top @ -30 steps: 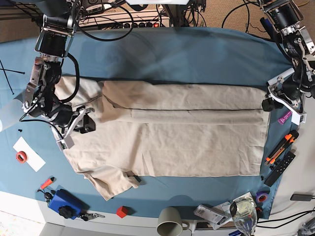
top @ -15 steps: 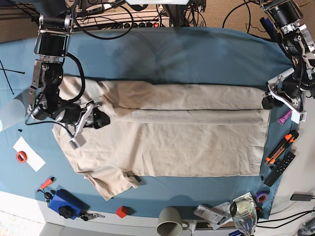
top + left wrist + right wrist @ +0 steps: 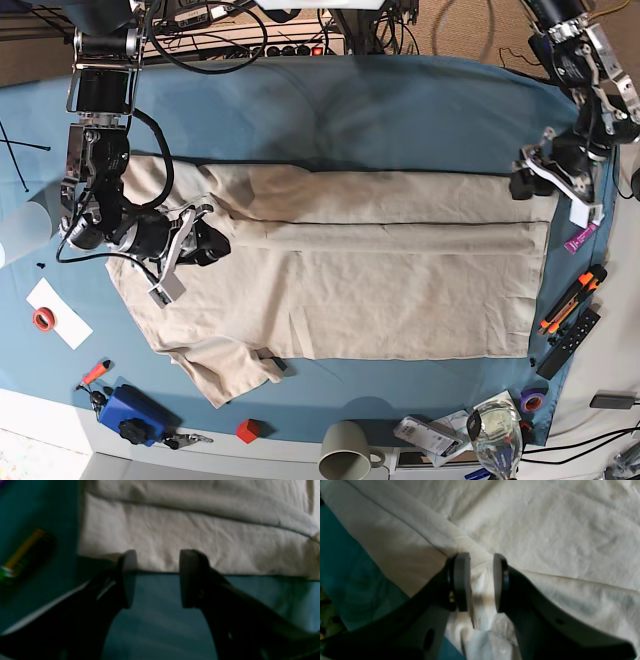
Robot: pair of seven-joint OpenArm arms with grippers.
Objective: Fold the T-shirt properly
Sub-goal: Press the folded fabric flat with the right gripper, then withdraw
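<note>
The left pincer has lifted off the hem toward 12 o'clock, open and empty. The right pincer slid inward, half-open astride a fold, likely to pinch it. The T-shirt lies mid-bench.

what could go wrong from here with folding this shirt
1. The right gripper hangs open over stacked folds of the T-shirt; closing there may pinch only the top layer.
2. The left gripper is open at the hem edge, partly over the blue cloth; it may catch that cloth too.
3. The lower sleeve sticks out unfolded and could bunch.
</note>
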